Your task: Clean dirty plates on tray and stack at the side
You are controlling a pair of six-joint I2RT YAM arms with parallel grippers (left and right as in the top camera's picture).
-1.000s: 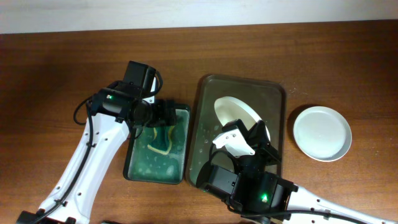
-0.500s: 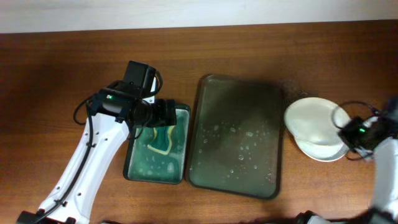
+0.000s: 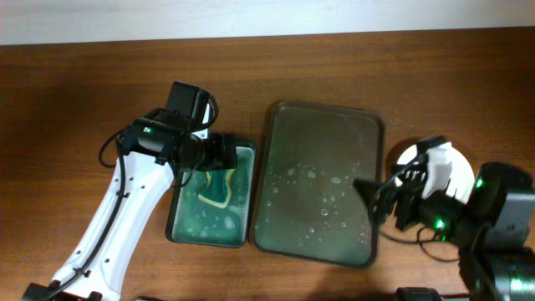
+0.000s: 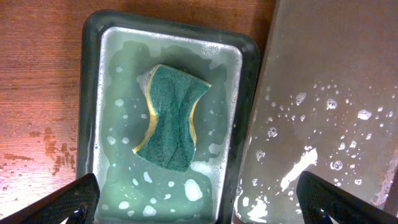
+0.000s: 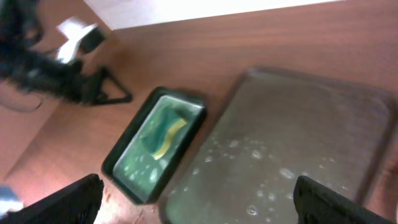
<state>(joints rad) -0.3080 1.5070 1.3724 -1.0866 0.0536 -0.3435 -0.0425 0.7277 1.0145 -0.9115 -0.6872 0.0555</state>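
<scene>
One tray [image 3: 322, 180], one green tub [image 3: 201, 227], one sponge [image 3: 216, 189], two arms, left arm [image 3: 125, 209] and right arm [image 3: 497, 221]; plates [image 3: 458, 165] partly hidden, count unclear.

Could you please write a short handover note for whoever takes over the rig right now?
The left end effector is open and empty, above the green tub, where the sponge lies in soapy water.
The right end effector is open and empty, near the tray's right edge.
The tray holds no plates, only water droplets.
The plates sit on the table right of the tray, mostly hidden by the right arm; their count and cleanliness cannot be told.
Done: tray cleared.
Left: probably check the stack, then retract both arms.
</scene>
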